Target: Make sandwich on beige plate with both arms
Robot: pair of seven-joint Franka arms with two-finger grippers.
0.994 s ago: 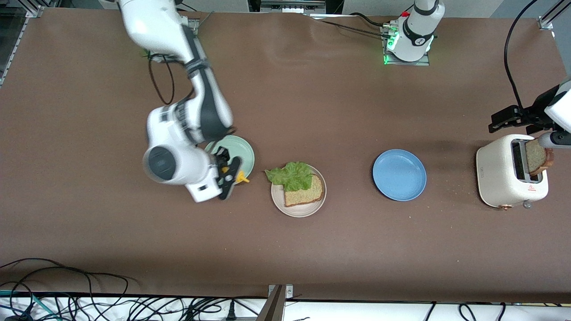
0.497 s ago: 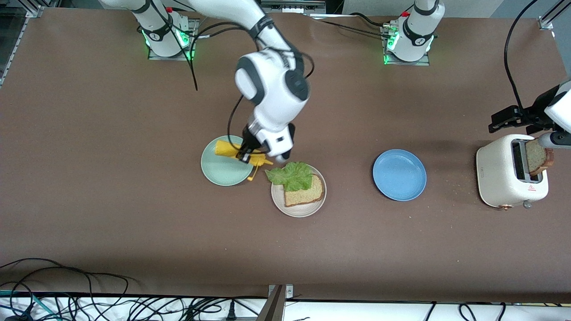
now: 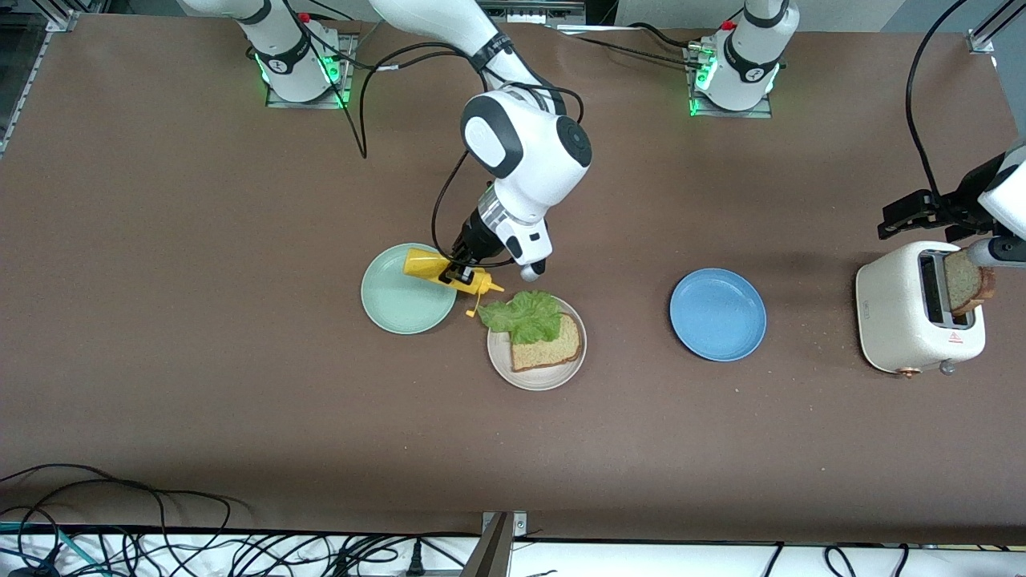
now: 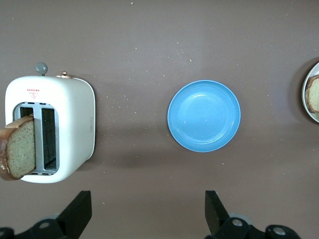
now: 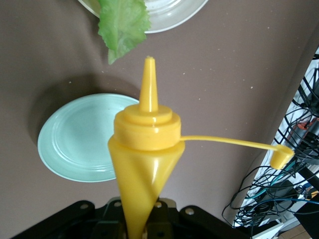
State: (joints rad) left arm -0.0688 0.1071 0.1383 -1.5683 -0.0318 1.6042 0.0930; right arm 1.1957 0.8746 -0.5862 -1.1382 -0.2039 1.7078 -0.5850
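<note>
On the beige plate (image 3: 535, 378) lie one bread slice (image 3: 551, 343) and a ruffled green lettuce leaf (image 3: 525, 314) that overhangs the rim toward the mint-green plate. My right gripper (image 3: 458, 272) is shut on a yellow squeeze bottle (image 3: 437, 268), tilted over the mint plate's edge with its uncapped nozzle toward the lettuce. The right wrist view shows that bottle (image 5: 144, 149) pinched in my right gripper (image 5: 142, 221), with the lettuce (image 5: 122, 22) just past the nozzle. A second bread slice (image 3: 966, 282) stands in the toaster (image 3: 906, 308). My left gripper (image 4: 147, 204) hangs open and empty above the table beside the toaster (image 4: 75, 124).
The mint-green plate (image 3: 397, 300) sits beside the beige plate toward the right arm's end. A blue plate (image 3: 717, 314) lies between the beige plate and the toaster. The bottle's cap dangles on its strap (image 5: 279, 158). Cables run along the table's near edge.
The right arm has swung from over the mint-green plate toward the beige plate, carrying the yellow bottle and tilting its nozzle toward the lettuce. The left arm has not moved.
</note>
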